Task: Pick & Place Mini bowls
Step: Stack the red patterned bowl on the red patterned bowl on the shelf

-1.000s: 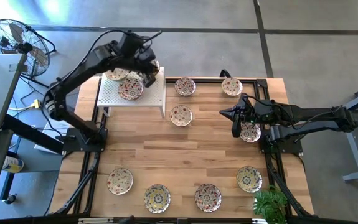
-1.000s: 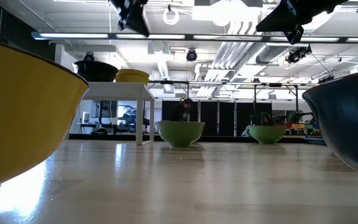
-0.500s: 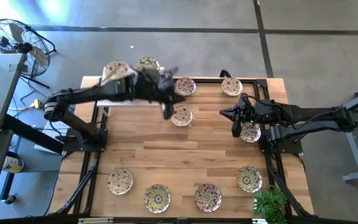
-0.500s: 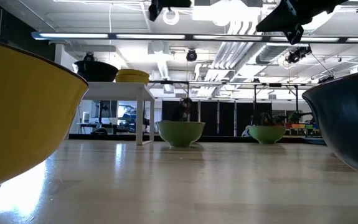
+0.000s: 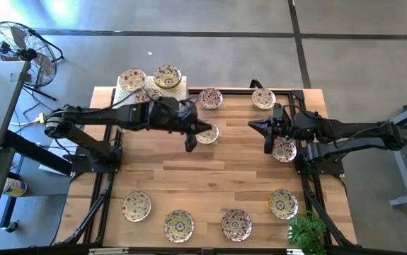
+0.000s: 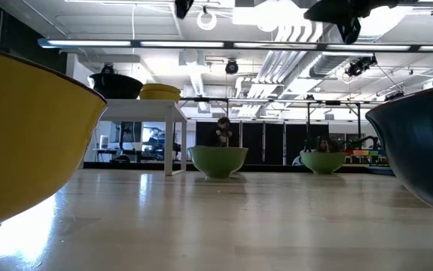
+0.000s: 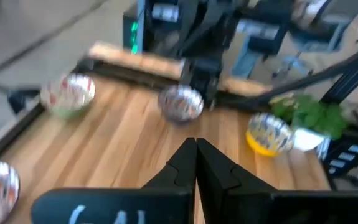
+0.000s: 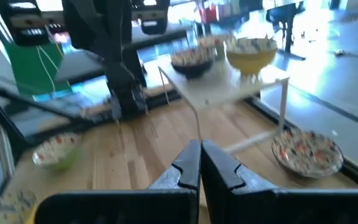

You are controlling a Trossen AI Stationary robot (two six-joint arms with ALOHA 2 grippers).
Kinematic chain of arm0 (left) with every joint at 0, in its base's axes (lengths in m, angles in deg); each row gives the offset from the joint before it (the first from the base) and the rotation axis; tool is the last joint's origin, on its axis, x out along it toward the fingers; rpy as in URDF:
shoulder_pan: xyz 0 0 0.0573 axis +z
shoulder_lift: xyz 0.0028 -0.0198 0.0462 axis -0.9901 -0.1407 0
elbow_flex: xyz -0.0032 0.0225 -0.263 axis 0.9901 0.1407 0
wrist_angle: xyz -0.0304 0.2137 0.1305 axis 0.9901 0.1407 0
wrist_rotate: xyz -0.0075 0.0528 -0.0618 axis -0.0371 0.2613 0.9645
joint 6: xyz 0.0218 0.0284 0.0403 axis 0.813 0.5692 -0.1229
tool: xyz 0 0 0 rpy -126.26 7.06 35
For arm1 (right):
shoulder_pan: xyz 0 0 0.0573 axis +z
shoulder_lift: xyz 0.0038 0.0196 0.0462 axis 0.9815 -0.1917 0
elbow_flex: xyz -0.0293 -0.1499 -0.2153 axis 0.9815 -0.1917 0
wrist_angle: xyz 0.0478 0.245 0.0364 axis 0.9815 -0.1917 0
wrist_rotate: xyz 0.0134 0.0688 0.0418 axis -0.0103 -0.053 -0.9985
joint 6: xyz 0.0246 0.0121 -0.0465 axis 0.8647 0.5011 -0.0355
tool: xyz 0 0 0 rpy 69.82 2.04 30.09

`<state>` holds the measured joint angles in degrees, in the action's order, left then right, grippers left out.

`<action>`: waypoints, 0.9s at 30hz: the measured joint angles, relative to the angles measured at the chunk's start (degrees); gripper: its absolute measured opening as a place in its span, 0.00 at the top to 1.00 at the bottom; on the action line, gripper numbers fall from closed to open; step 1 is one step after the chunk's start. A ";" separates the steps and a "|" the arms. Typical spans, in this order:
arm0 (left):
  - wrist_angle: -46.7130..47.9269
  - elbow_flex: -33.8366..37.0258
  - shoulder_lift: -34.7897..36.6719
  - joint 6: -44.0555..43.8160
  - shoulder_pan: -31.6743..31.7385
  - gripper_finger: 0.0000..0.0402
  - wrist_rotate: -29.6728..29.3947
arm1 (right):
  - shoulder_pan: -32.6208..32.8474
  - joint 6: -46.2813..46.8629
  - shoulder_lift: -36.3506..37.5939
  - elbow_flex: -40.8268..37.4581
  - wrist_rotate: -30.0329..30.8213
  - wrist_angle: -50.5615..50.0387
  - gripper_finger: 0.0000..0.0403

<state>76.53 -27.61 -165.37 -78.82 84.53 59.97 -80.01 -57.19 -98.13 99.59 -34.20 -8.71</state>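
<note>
Cream bowls with floral patterns lie scattered over the desk, and we count two of them already up on the white rack at the far left corner: one bowl and a second beside it. Eight more sit on the wood: three along the far side, one by the right arm, four in a row near the front edge. We judge the job early, with most bowls left. The left claw hangs over the desk middle, just beside a bowl, fingers pressed together and empty. The right claw waits above another bowl, likewise closed on nothing.
</note>
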 joint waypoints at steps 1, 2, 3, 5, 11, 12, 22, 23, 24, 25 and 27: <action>-0.52 0.15 0.54 0.67 0.03 1.00 0.38 | -0.07 0.00 -0.01 0.00 0.03 0.81 1.00; -0.69 1.25 1.52 1.21 0.04 1.00 0.52 | -0.33 0.00 -0.18 0.00 0.39 1.49 1.00; -1.42 2.55 2.17 1.86 0.02 1.00 1.20 | -0.74 0.01 -0.38 0.02 1.29 2.36 1.00; -9.75 6.08 2.71 1.90 -0.01 1.00 3.28 | -1.87 1.46 -0.46 0.02 3.21 2.41 1.00; -22.29 19.55 9.78 -2.45 2.64 1.00 7.91 | -6.63 10.42 -0.24 0.48 7.22 -0.62 1.00; -22.61 21.47 11.38 -2.95 3.22 1.00 7.95 | -7.60 11.97 -0.26 1.35 8.29 -3.34 1.00; -23.18 32.57 24.96 -3.84 5.31 1.00 5.12 | -25.74 34.16 -5.41 10.02 4.75 -39.11 0.96; -22.54 33.59 25.98 -3.84 5.31 1.00 4.14 | -27.85 34.95 -6.42 9.56 2.91 -39.16 0.95; -21.99 34.49 26.98 -3.84 5.28 1.00 3.33 | -29.90 35.76 -7.58 8.90 1.10 -38.72 0.93; -21.51 35.19 27.84 -3.84 5.28 1.00 3.09 | -31.84 36.06 -8.97 8.34 -0.16 -38.40 0.91; -22.76 35.74 28.86 -3.96 5.27 1.00 3.03 | -35.46 36.27 -12.15 7.66 -1.48 -37.36 0.85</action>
<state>53.76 8.14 -136.51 -82.78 89.80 63.01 -115.47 -20.92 -110.28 107.25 -35.68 -46.06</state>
